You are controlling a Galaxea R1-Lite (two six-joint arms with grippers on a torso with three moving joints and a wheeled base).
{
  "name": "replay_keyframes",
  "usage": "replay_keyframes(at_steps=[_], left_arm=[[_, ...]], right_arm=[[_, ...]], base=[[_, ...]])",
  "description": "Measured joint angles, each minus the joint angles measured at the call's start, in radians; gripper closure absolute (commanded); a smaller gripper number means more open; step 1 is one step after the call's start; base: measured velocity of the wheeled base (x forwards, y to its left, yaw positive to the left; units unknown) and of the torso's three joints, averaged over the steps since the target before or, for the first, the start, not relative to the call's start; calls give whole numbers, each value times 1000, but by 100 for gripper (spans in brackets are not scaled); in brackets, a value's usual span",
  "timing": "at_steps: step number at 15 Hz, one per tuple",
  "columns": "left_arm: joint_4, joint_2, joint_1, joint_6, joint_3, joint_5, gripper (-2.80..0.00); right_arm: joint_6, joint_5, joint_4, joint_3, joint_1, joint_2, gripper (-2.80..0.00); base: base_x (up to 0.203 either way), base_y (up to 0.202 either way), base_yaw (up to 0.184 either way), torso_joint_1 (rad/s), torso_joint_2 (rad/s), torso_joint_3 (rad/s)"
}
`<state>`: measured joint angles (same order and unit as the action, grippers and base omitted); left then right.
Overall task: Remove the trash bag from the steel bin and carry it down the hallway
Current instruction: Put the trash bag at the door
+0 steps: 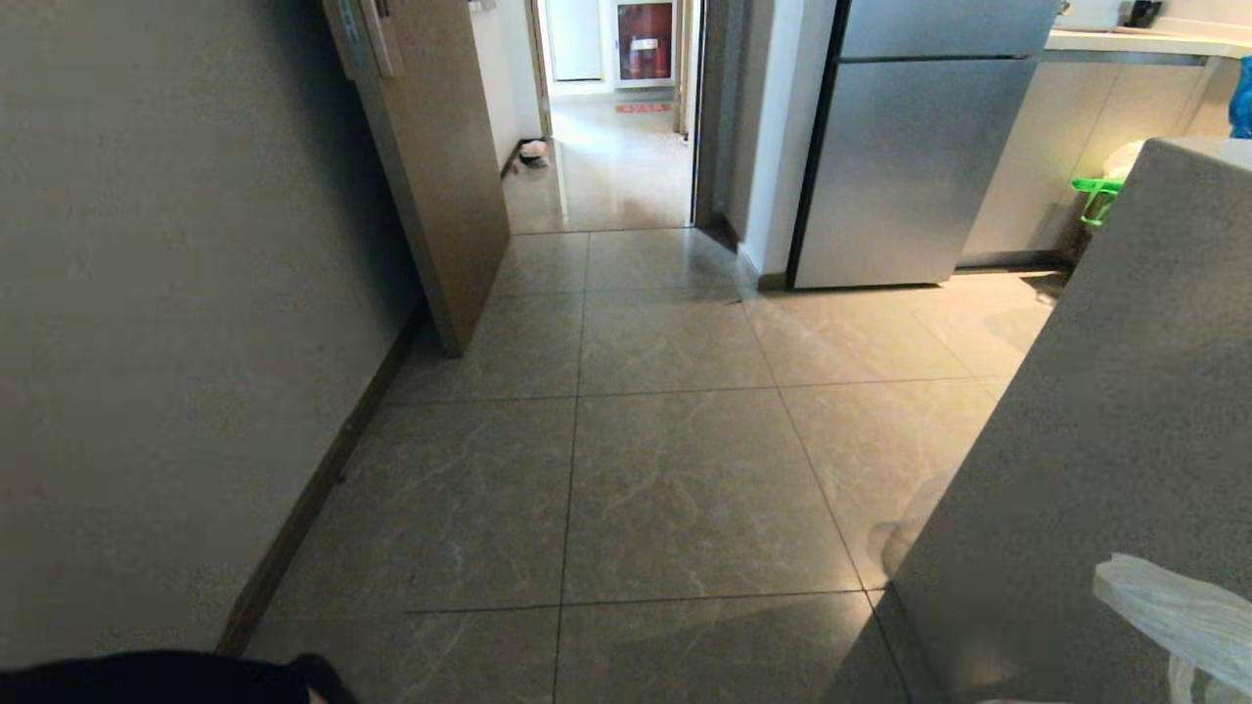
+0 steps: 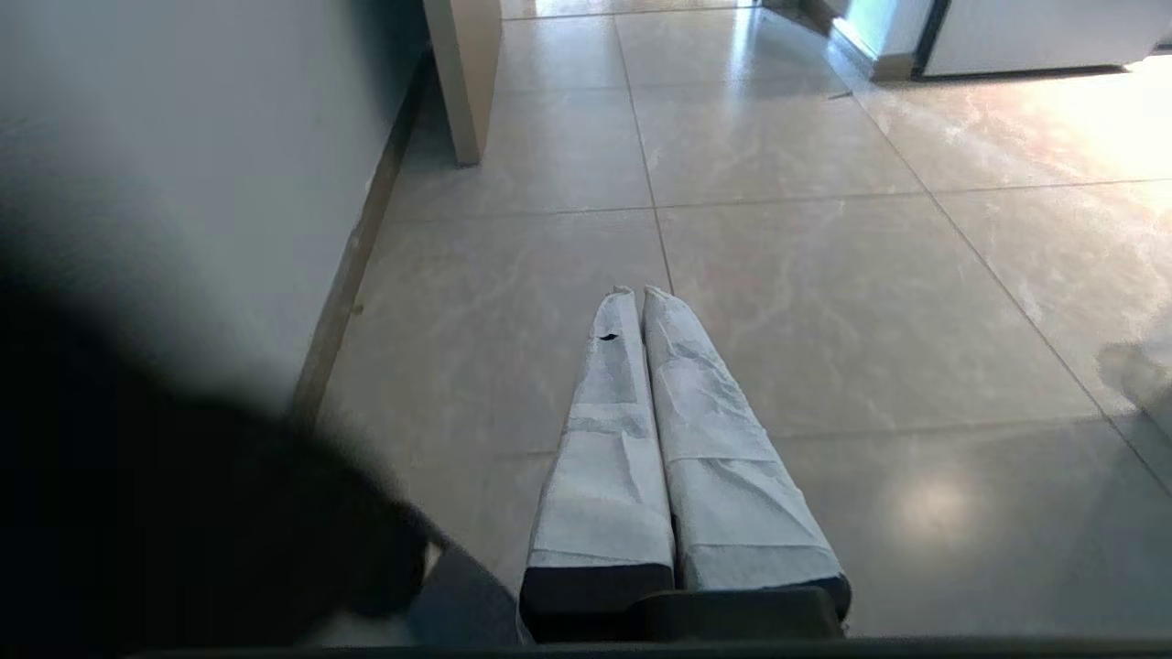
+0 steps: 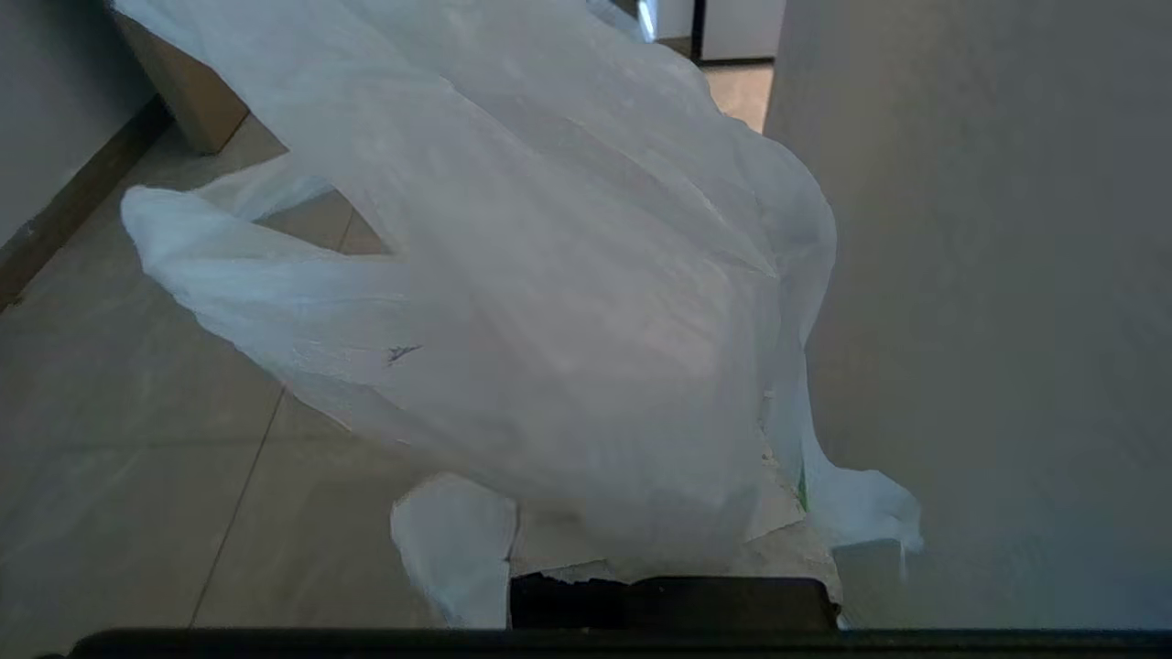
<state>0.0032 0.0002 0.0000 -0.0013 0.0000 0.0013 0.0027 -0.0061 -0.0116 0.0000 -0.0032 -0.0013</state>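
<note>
The trash bag (image 3: 549,302), thin translucent white plastic with a loop handle sticking out sideways, drapes over my right gripper (image 3: 650,329) and hides its tips. Only the taped finger bases (image 3: 559,540) show under the plastic, closed on the bunched bag. In the head view a corner of the bag (image 1: 1174,616) shows at the lower right, above the floor. My left gripper (image 2: 639,293) points along the floor, its taped fingers pressed together with nothing between them. The hallway floor (image 1: 675,489) of marbled beige tiles runs ahead to an open doorway (image 1: 611,147). The steel bin is out of view.
A wall with a dark baseboard (image 1: 313,499) lines the left. A wooden door (image 1: 440,176) stands open at the doorway. A steel fridge (image 1: 919,156) and cabinets stand far right. A grey counter side (image 1: 1105,440) is close on my right. A small object (image 1: 533,152) lies beyond the doorway.
</note>
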Motion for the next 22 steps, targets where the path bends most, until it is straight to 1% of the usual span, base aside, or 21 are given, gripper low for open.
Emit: replay_keyframes(at_steps=[22], left_arm=[[0, 0, 0, 0, 0, 0, 0]], right_arm=[[-1, 0, 0, 0, 1, 0, 0]], base=[[191, 0, 1, 2, 2, 2]])
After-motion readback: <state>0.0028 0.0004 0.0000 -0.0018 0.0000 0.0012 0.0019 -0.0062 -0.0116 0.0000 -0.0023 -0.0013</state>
